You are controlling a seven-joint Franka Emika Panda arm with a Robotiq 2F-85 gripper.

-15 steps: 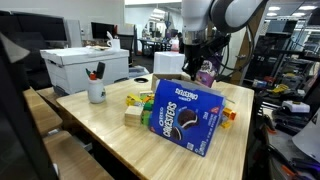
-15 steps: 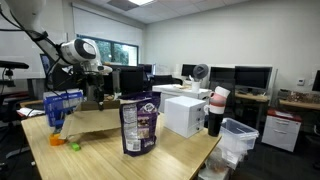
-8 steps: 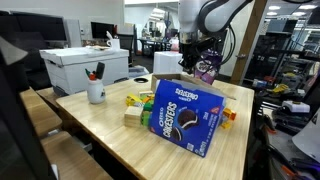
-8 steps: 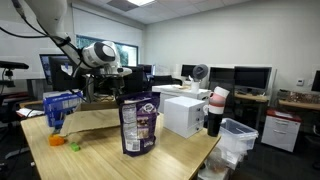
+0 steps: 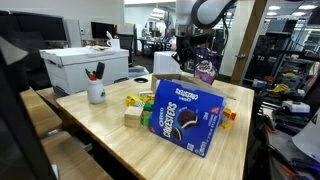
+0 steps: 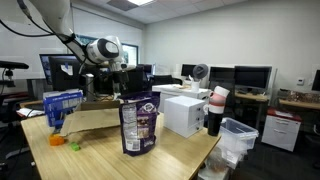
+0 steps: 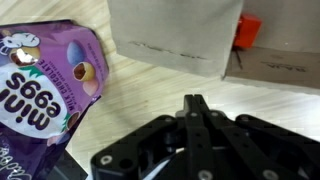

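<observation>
Office desks and monitors ring a wooden surface [image 5: 100, 130] that is crowded at its middle. The pincer [image 7: 194, 101] is clenched, its fingers pressed together with nothing between them. It hangs over bare wood just beside the purple mini eggs bag [image 7: 45, 85].

In an exterior view the bag [image 6: 138, 125] stands upright and free, near the surface's end edge. I judge that nothing is gripped or lifted at this moment. The bag looks untouched, though the wrist view is too tight to rule out a graze.

A cardboard box [image 7: 175, 35] sits close beyond the fingertips, with a small orange piece [image 7: 248, 30] by it. The blue Oreo box [image 5: 183, 115] and small coloured blocks [image 5: 133, 108] fill the centre. Open room lies overhead and across the bare wood toward the mug [image 5: 96, 92]. The edge past the bag leaves little margin.
</observation>
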